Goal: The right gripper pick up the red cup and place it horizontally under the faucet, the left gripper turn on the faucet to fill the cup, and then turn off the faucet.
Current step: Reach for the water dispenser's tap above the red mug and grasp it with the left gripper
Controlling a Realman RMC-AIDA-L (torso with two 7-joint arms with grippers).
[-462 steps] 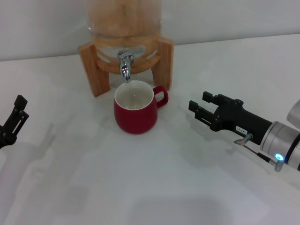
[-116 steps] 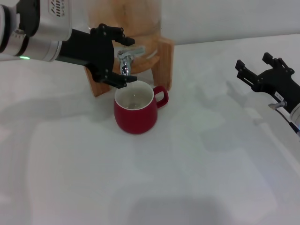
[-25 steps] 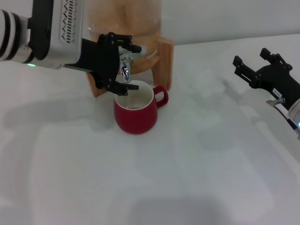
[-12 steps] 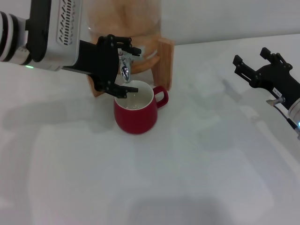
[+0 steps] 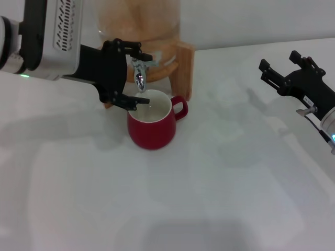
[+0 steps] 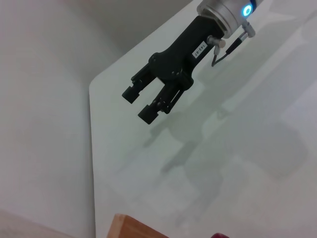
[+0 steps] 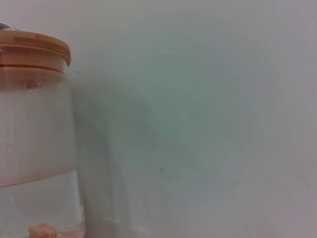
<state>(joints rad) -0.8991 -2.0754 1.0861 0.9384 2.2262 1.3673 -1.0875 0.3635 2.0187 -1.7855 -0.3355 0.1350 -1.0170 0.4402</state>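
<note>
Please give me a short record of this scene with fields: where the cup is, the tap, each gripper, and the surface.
cup: squat dark-red ceramic mug, upright, white inside, directly below the spout
tap: small shiny chrome faucet on a glass dispenser in a wooden stand
left gripper: black two-fingered claw, open, fingers either side of the faucet
right gripper: black claw, open, empty, off to the robot's right, apart from the mug
surface: white table
</note>
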